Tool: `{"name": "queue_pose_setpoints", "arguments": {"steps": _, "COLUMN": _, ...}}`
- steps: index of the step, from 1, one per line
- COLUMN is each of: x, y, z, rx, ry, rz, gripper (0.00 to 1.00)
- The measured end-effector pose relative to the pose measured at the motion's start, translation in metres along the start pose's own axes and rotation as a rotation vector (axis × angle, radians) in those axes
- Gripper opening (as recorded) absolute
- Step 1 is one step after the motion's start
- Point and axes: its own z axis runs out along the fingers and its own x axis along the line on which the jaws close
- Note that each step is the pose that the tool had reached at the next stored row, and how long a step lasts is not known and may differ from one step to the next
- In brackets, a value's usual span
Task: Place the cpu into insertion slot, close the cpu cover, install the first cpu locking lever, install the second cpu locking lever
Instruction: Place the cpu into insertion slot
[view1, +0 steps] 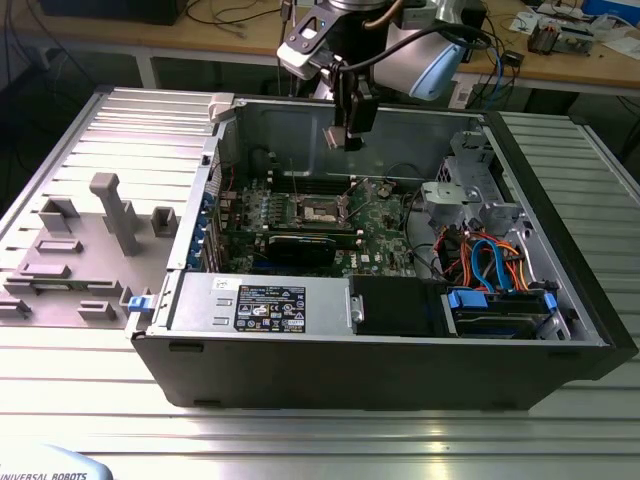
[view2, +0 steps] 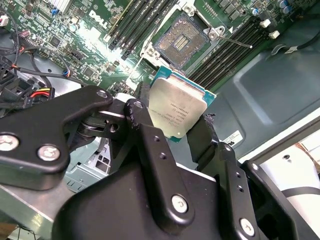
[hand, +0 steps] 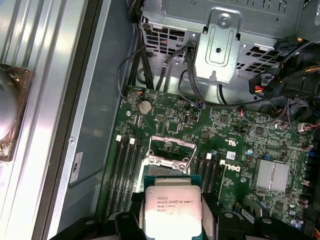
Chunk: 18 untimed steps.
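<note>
My gripper hangs over the open computer case, above and a little behind the insertion slot. It is shut on the cpu, a flat square chip with a silvery top, pinched by two opposite edges between black fingers. In both wrist views the cpu is in the air, apart from the board. The insertion slot lies bare with its dark contact field showing. The cpu cover stands raised at the slot's edge. A thin locking lever sticks out beside the slot.
Memory slots flank the socket on the green motherboard. A black graphics card, a labelled power supply and a drive bay with blue and orange cables fill the case. Grey fixtures stand on the table at the exterior view's left.
</note>
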Motion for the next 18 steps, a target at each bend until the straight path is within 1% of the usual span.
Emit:
{"name": "queue_pose_setpoints", "arguments": {"steps": 6, "x": 0.0000, "y": -0.0001, "z": 0.0013, "rx": 0.0001, "ry": -0.0001, "rz": 0.000, "gripper": 0.54}}
{"name": "queue_pose_setpoints", "arguments": {"steps": 8, "x": 0.0000, "y": -0.0003, "z": 0.0051, "rx": -0.0001, "ry": 0.0000, "rz": 0.000, "gripper": 0.54}}
{"name": "queue_pose_setpoints", "arguments": {"steps": 18, "x": 0.0001, "y": -0.0005, "z": 0.0054, "rx": 0.0000, "ry": -0.0001, "rz": 0.000, "gripper": 0.54}}
